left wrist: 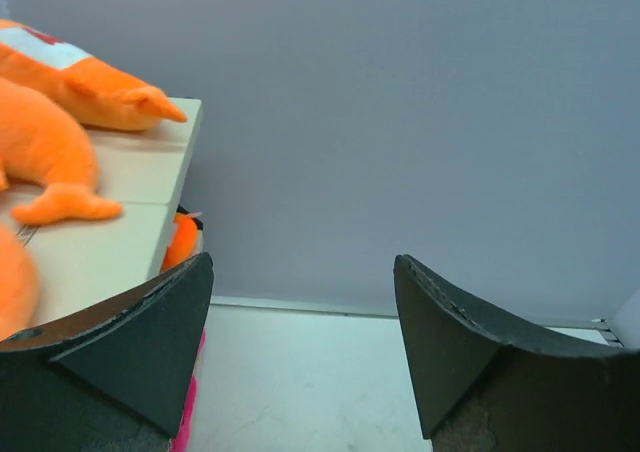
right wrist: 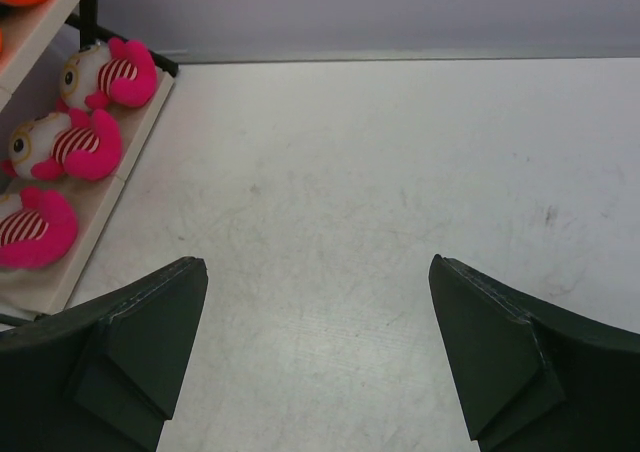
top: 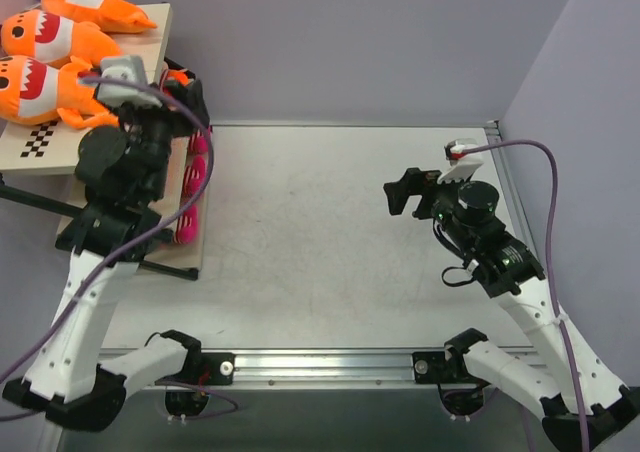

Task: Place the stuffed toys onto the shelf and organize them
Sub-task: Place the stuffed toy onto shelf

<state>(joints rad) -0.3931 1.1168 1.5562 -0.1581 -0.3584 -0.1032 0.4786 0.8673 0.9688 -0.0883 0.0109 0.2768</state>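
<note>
Orange toothy sharks [top: 50,37] atop beige shelf [top: 150,47]

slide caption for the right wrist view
Open right gripper over the table, three pink striped dolls in a row on the low shelf board.

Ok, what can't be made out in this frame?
Top view: the left arm hides most of the pink dolls on the lower board.
Top view: the left edge crops the orange sharks and shelf.
Left wrist: orange toy under the top board, mostly hidden; kind unclear.
</note>
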